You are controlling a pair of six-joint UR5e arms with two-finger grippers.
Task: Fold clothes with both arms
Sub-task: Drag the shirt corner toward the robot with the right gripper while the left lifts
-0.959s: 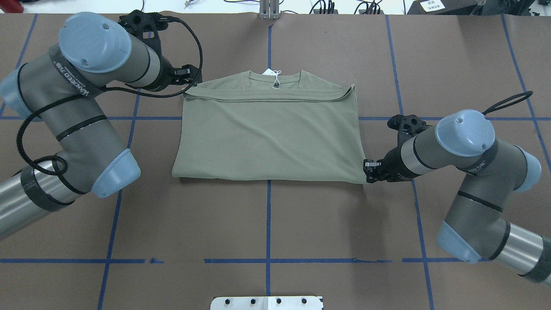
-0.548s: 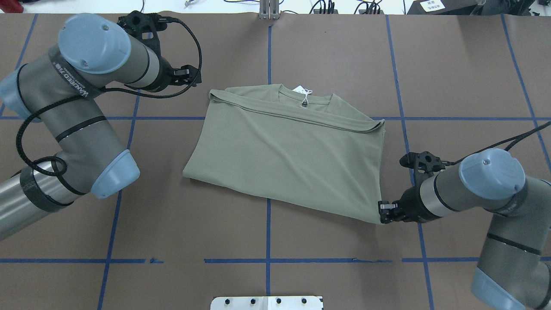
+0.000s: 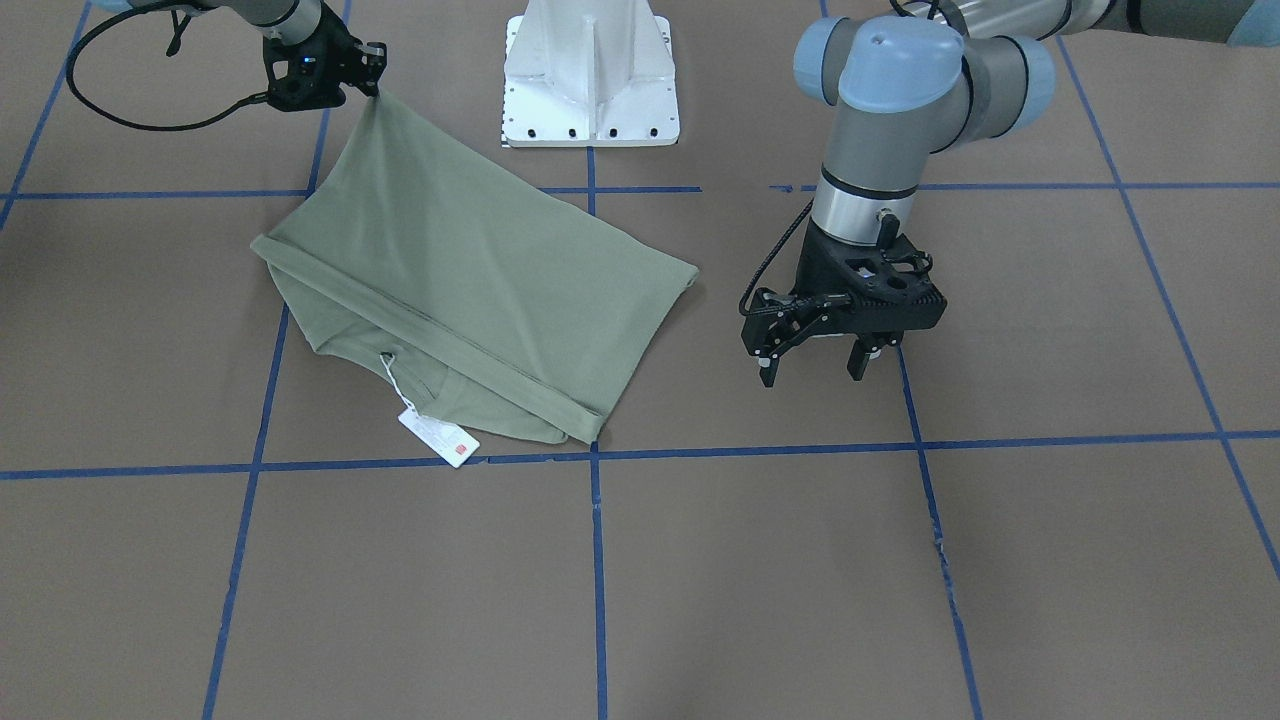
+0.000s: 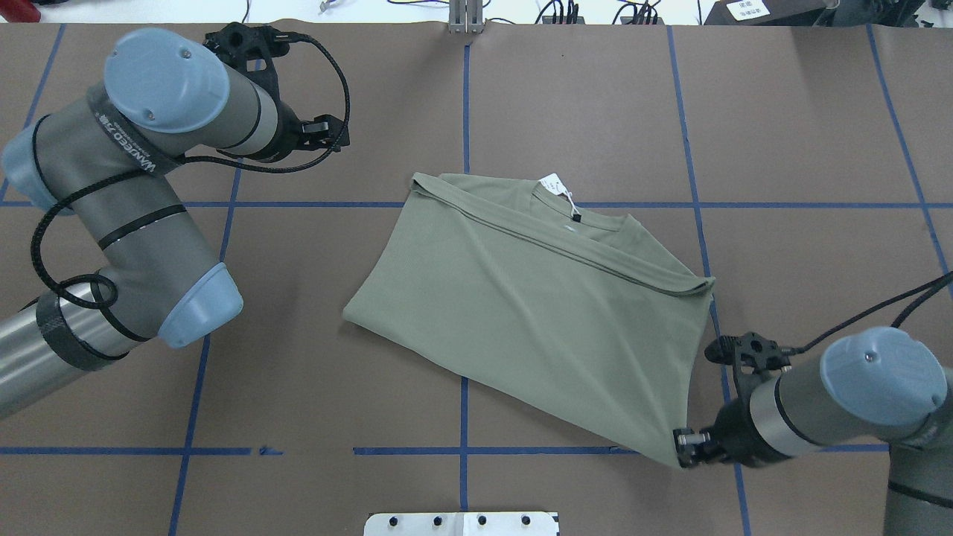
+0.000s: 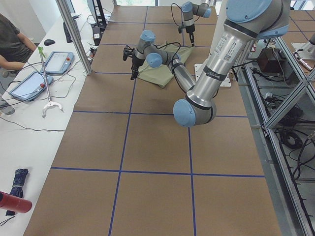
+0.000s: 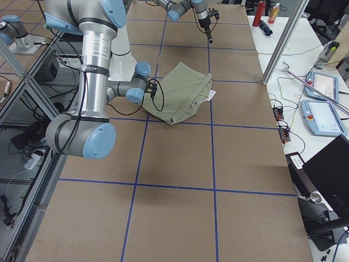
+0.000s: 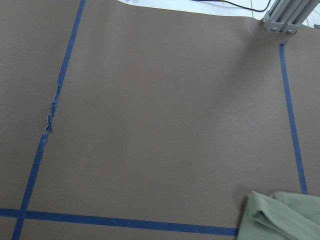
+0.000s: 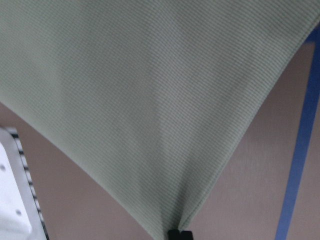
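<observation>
Holding the shirt by one corner

We saw the sage-green shirt (image 4: 536, 298) lying folded and skewed on the brown table (image 4: 595, 97). It sat right of centre from the robot's side, with its neckline turned to the far side and its hem toward the robot. The right gripper (image 4: 681, 439) had its jaws pinched together on the near right corner of the shirt, to the right of the white base pedestal (image 3: 590, 70). In the right wrist view the knit fanned out taut from that pinch. The corner looked raised off the table, with the cloth sloping down from it to where the rest lay flat. The white hang tag (image 3: 438, 437) lay on the table just beyond the collar, tied on by a thin string. A folded band ran along the far edge, just below the collar. The left gripper (image 3: 812, 370) was well apart from the shirt on its left, pointing down at bare table, jaws apart and holding nothing. Its wrist view caught only one corner of the shirt, beside a blue tape line (image 7: 292, 115). We could not tell how many layers the fold held.
</observation>
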